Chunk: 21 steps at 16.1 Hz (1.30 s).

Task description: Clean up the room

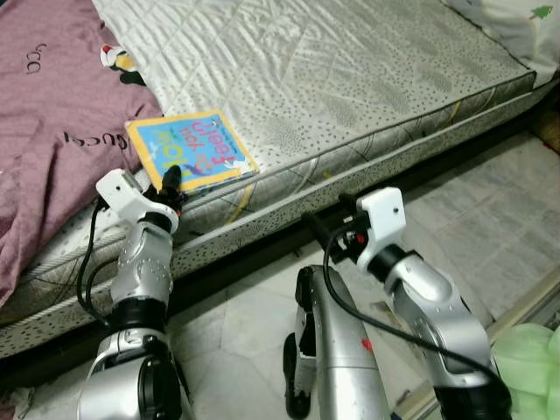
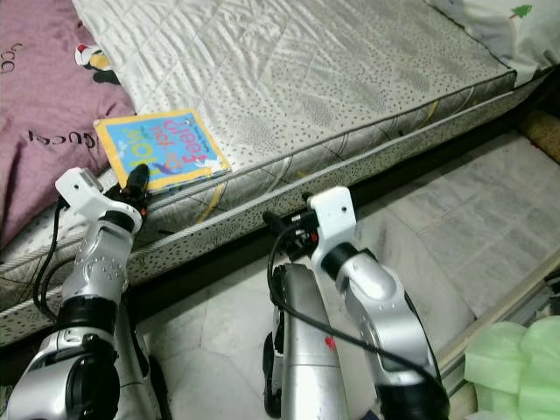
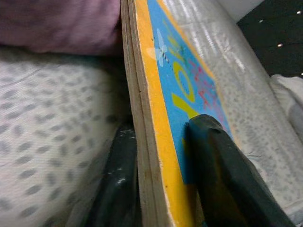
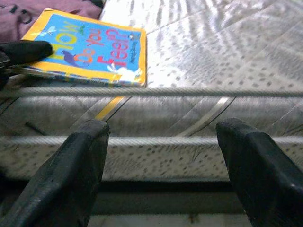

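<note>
At the mattress edge, the left gripper is clamping the book — lifting comes next, probably; the right gripper is hanging spread apart.

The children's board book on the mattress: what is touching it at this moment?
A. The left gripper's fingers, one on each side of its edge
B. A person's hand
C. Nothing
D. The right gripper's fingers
A: the left gripper has its fingers closed on the edge of the children's board book.
</note>
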Tool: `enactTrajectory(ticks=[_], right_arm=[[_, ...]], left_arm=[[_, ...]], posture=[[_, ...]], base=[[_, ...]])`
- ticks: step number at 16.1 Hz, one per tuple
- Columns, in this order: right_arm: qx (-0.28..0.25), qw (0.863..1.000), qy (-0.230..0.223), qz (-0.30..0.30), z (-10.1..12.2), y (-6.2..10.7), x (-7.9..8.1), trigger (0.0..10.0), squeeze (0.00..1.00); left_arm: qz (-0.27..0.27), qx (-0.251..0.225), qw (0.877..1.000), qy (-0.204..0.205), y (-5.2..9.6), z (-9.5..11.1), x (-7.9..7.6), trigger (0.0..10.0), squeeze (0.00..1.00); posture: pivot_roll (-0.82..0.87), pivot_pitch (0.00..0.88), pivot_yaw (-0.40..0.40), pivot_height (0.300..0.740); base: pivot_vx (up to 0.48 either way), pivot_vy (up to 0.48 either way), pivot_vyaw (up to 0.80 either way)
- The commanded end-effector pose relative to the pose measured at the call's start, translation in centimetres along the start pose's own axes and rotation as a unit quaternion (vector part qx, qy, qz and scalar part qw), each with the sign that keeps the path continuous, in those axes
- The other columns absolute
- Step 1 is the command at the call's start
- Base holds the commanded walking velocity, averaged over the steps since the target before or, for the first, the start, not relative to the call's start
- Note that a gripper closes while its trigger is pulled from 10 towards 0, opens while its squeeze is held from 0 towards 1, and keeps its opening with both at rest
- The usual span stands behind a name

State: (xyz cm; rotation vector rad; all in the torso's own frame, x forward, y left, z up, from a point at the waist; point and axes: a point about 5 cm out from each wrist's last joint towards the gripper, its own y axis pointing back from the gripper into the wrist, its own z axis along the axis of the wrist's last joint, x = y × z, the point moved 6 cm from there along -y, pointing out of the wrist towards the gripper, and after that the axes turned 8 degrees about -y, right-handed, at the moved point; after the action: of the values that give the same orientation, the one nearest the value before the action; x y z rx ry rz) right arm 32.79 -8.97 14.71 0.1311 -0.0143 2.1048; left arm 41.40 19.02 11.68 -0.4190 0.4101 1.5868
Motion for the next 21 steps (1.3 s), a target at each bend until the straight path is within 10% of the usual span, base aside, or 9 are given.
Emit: enactTrajectory(ticks=[1,13,21], right_arm=[[-0.008,1.0,0.009,-0.003,0.2,-0.3,-0.1,10.0,0.0],[-0.075,0.997,0.01,-0.026,1.0,-4.0,-0.1,10.0,0.0],[-0.132,0.984,-0.098,-0.073,1.0,-4.6,-0.3,10.0,0.0]], left_arm=[[-0.021,0.001,1.0,0.002,-0.3,-0.1,-1.2,0.0,0.0],[-0.066,-0.076,0.993,-0.056,-1.2,4.5,-2.8,0.0,0.0],[-0.092,-0.224,0.927,-0.286,3.0,12.5,-4.2,0.0,0.0]], posture=[[-0.12,0.126,-0.108,0.469],[0.02,0.0,-0.036,0.469],[0.07,0.0,0.053,0.479]], base=[[0.0,0.0,0.0],[0.0,0.0,0.0],[0.0,0.0,0.0]])
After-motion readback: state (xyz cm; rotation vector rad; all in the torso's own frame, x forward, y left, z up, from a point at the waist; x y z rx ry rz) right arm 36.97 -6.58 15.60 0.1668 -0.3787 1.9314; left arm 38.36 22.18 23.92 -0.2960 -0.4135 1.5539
